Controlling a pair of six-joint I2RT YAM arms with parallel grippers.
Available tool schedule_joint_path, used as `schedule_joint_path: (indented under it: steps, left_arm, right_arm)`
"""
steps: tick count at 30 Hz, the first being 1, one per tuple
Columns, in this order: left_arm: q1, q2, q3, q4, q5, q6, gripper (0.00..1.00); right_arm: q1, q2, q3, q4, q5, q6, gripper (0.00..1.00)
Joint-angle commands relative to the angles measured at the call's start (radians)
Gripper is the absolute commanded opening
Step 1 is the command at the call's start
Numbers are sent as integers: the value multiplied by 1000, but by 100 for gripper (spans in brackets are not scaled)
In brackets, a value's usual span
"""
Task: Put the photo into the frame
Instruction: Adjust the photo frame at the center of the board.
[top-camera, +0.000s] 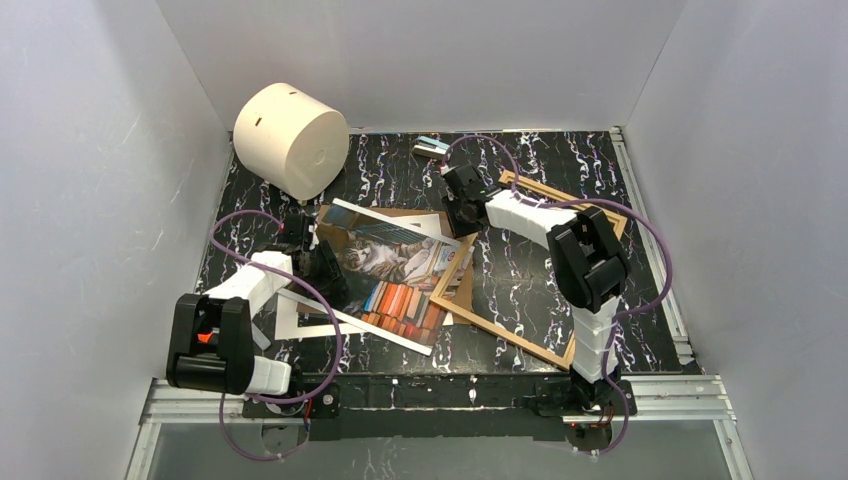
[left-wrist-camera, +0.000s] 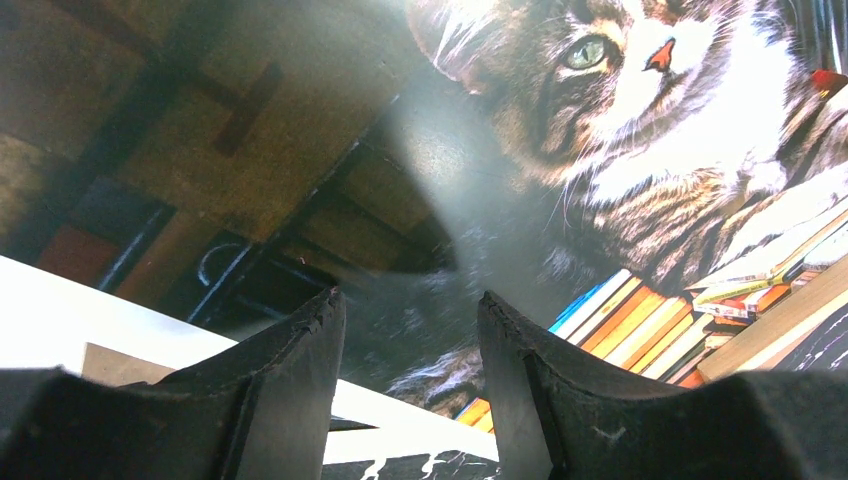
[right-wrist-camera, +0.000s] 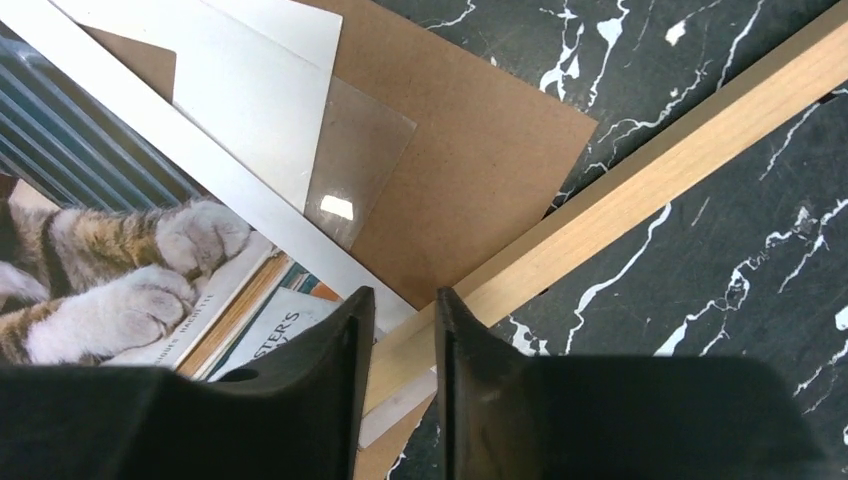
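Here the cat photo (top-camera: 390, 275) lies outside the wooden frame (top-camera: 500, 330), left gripper (left-wrist-camera: 410, 300) half open above it, right gripper (right-wrist-camera: 405, 295) narrow.

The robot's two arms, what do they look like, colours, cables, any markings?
The left arm and right arm have white link covers and boxy black joint housings, each trailed by a looping purple cable. The left arm's lower housing shows an orange-red mark. The left hand and right hand each have two black tapered fingers.
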Motion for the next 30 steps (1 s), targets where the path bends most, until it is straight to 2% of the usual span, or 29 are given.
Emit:
schedule_joint_path:
  steps: [1, 6, 11, 14, 19, 22, 25, 30]
  left_arm:
    - [-3, 19, 12, -55, -47, 16, 50]
    - [-3, 24, 15, -52, -51, 12, 51]
    - [-3, 48, 33, -52, -48, 17, 51]
    - [-3, 60, 41, -51, -44, 18, 52]
    - [-3, 81, 54, -51, -39, 19, 52]
    - [-3, 90, 66, -51, -38, 21, 52]
    - [-4, 100, 74, -52, -39, 24, 52]
    - [-3, 109, 78, -50, -49, 28, 52]
  right_arm:
    - [3, -13, 100, -103, 99, 127, 46]
    - [1, -33, 128, -206, 236, 314, 68]
    - [-27, 36, 195, -326, 347, 423, 73]
    - [-78, 90, 251, -368, 332, 463, 73]
    - [-129, 150, 294, -273, 233, 416, 73]
    - [-142, 207, 355, -295, 215, 419, 73]
    - [-147, 242, 385, -298, 201, 422, 67]
    - [-156, 264, 384, -280, 159, 407, 50]
